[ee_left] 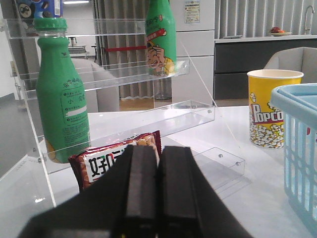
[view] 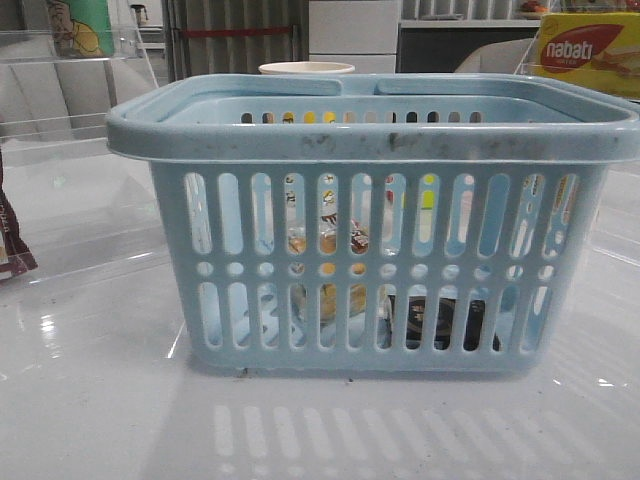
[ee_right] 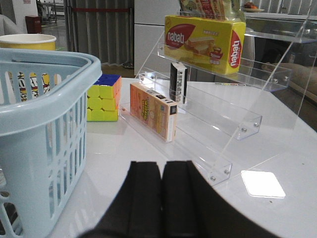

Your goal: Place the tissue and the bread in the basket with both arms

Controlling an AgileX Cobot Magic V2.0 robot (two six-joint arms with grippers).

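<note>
The light-blue basket (view: pixel 370 130) fills the front view. Through its slots I see the golden-brown bread (view: pixel 328 243) in its clear packet, standing inside. The black tissue pack (view: pixel 440 322) lies on the basket floor to the bread's right. Neither gripper shows in the front view. My left gripper (ee_left: pixel 158 161) is shut and empty, with the basket (ee_left: pixel 302 144) off to one side in the left wrist view. My right gripper (ee_right: pixel 162 171) is shut and empty beside the basket (ee_right: pixel 44 99) in the right wrist view.
A clear shelf holds two green bottles (ee_left: pixel 62 94) and a maroon packet (ee_left: pixel 99 161) near the left gripper. A popcorn cup (ee_left: pixel 270 114) stands behind the basket. Near the right gripper are a Rubik's cube (ee_right: pixel 104 96), an orange box (ee_right: pixel 153 111) and a nabati box (ee_right: pixel 203 37) on a clear rack.
</note>
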